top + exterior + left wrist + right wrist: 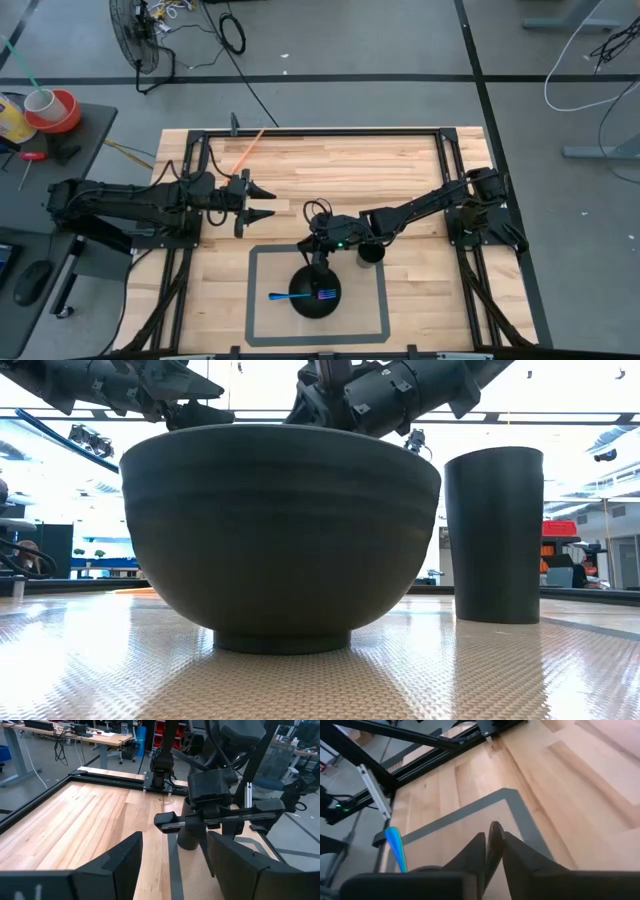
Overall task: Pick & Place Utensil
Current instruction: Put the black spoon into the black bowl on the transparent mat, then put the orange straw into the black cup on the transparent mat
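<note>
Utensil point(298, 296) in bowl point(312, 303), seemingly below right gripper point(319, 262).

Surface: I see the surface point(400, 170) carrying a mat point(262, 300) at its near middle.
Bowl: on the mat, I have the bowl point(310, 300) standing upright.
Utensil: the utensil point(292, 296) lies in the bowl, its handle reaching out over the rim toward the left.
Cup: the cup point(371, 254) stands upright just inside the mat's far right corner.
Right pincer: I have the right pincer point(320, 262) above the bowl's far edge.
Left pincer: the left pincer point(266, 202) waits well left of the cup, behind the mat.
</note>
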Controlling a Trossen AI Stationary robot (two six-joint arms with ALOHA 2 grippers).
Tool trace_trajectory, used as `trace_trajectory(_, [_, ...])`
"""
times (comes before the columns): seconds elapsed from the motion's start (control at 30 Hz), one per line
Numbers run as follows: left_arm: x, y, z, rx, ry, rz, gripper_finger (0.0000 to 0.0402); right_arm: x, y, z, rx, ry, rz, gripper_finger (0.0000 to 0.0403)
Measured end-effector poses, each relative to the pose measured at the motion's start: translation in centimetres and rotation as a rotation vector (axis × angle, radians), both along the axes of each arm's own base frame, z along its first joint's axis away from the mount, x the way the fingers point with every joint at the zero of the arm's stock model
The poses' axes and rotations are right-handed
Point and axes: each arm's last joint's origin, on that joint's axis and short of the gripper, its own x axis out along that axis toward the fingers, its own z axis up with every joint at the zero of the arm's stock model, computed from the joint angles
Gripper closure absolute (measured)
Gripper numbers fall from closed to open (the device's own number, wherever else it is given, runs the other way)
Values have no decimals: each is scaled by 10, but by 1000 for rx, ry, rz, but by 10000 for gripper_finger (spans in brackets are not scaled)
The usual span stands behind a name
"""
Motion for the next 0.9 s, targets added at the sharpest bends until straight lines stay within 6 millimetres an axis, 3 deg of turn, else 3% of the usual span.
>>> trace_trajectory(0.4, [0, 0, 0, -7, 0, 1, 175, -1, -1, 1, -94, -5, 18, 263])
trace_trajectory(0.6, [-1, 1, -4, -6, 45, 20, 175, -11, -7, 28, -196, -42, 45, 225])
trace_trajectory(0.7, [-2, 4, -10, 8, 107, 128, 175, -21, -11, 47, -276, -50, 5, 212])
trace_trajectory(0.9, [-9, 26, -24, -34, 237, 520, 175, -41, -18, 74, -405, -39, -64, 204])
